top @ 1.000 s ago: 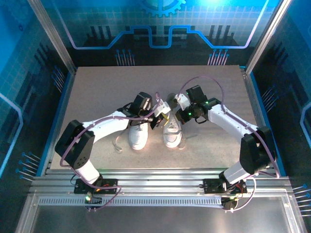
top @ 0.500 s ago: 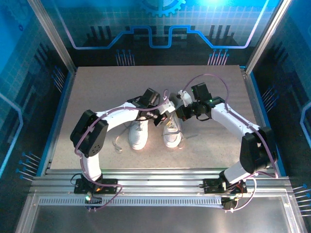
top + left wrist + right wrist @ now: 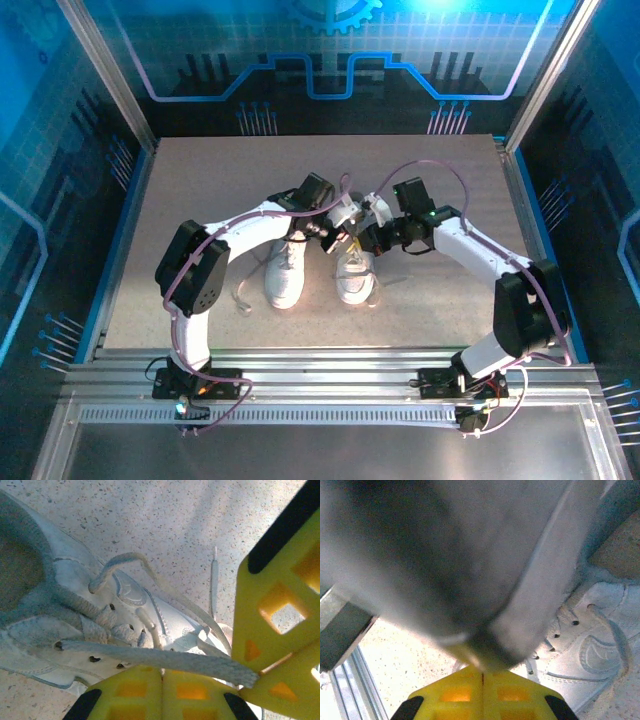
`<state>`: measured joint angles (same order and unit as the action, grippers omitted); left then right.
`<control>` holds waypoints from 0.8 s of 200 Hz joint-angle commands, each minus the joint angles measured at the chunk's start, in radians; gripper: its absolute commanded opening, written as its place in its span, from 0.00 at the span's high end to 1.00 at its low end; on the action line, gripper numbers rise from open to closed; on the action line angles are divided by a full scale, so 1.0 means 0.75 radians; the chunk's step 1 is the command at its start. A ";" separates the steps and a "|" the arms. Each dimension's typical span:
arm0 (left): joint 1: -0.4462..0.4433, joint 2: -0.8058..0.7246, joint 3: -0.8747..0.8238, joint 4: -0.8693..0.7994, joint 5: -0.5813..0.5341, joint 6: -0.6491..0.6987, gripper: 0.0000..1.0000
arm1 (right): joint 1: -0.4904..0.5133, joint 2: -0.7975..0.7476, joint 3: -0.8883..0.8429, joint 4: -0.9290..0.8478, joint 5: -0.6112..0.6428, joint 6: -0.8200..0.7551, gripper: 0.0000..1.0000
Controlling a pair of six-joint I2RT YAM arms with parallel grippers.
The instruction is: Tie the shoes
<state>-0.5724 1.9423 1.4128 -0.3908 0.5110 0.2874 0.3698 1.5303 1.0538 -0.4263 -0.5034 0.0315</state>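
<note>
The left claw (image 3: 162,682) is pressed together. A taut lace (image 3: 150,656) crosses just beyond its tips, from the shoe (image 3: 75,595) at its left to the right claw (image 3: 246,674), apparently clamped on the lace's end.

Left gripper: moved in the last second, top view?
Yes. The left gripper has shifted slightly right, judged against the left shoe, which lies unmoved.

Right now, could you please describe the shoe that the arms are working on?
Two white shoes sit side by side on the table. It is the right shoe, where the left fingers and right fingers meet, the right ones seemingly pinching its lace; the left shoe has a loose lace trailing beside it.
</note>
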 commanded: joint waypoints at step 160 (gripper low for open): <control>0.013 -0.076 -0.142 0.248 0.041 -0.043 1.00 | -0.066 -0.082 -0.110 0.310 0.054 0.470 0.60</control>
<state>-0.5713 1.9121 1.3205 -0.2340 0.5217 0.2607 0.3077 1.4368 0.9741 -0.2749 -0.4545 0.3157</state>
